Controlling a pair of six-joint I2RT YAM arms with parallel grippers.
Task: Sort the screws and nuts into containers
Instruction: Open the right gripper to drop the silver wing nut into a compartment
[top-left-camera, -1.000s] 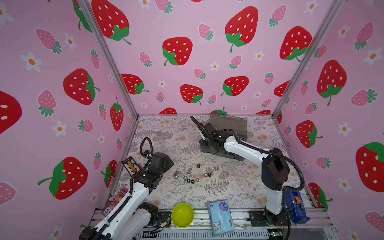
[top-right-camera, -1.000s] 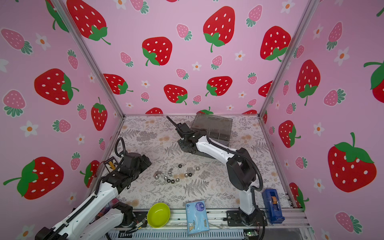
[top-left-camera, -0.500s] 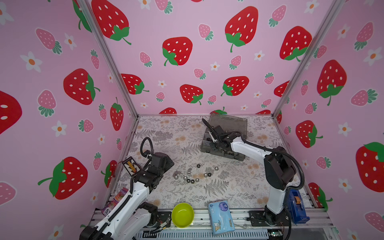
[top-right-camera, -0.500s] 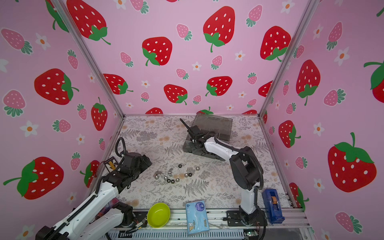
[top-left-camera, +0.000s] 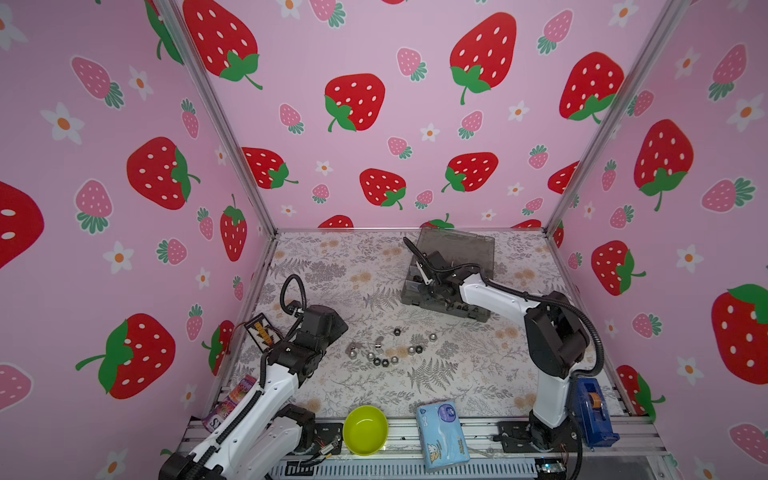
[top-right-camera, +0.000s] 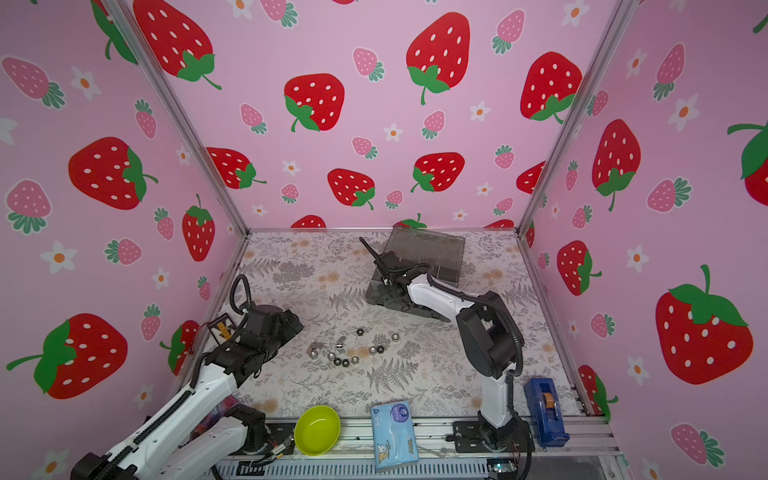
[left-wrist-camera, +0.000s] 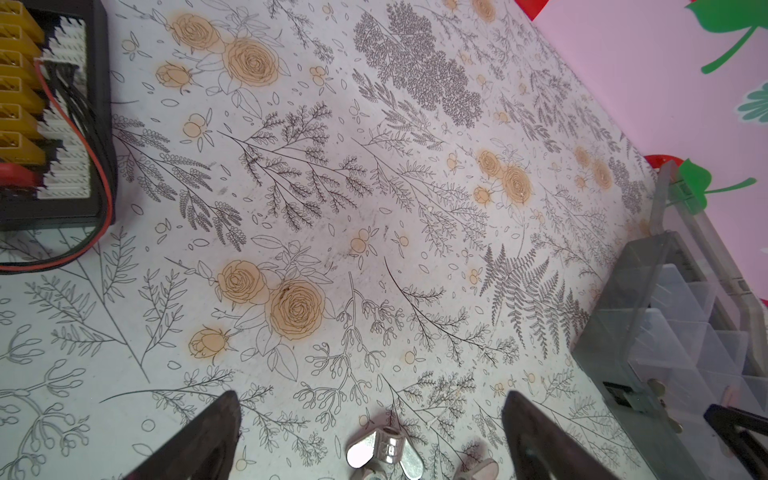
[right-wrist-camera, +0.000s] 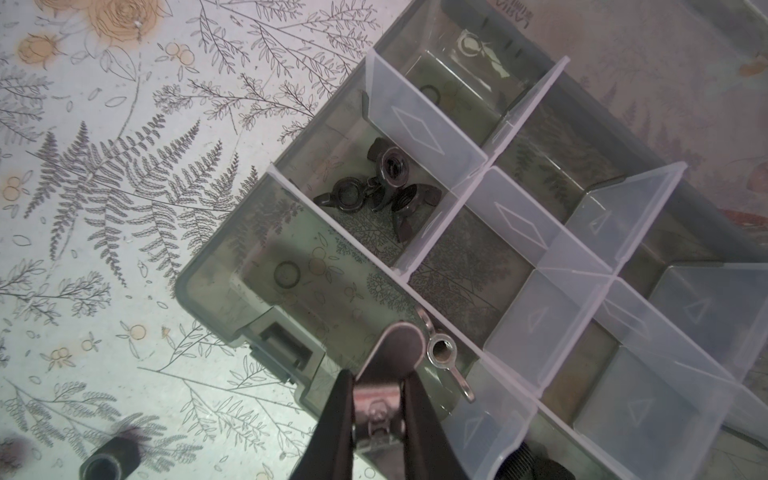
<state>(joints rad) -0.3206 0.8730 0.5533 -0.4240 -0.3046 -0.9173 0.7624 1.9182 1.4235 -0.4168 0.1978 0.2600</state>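
Several loose screws and nuts, black and silver, lie scattered mid-mat. The smoky-grey organizer box stands at the back with its lid up. My right gripper hangs over a near corner compartment, shut on a silver wing nut. Another silver wing nut lies in that compartment. Dark wing nuts fill the neighbouring one. My left gripper is open well above the mat, with nothing between its fingers.
A lime-green bowl, a blue tissue pack and a blue tape dispenser sit along the front rail. A connector board lies by the left wall. One black nut rests on the mat beside the box.
My right gripper has moved right, from the box's left edge to over its corner compartment, still shut. The left arm has not moved.
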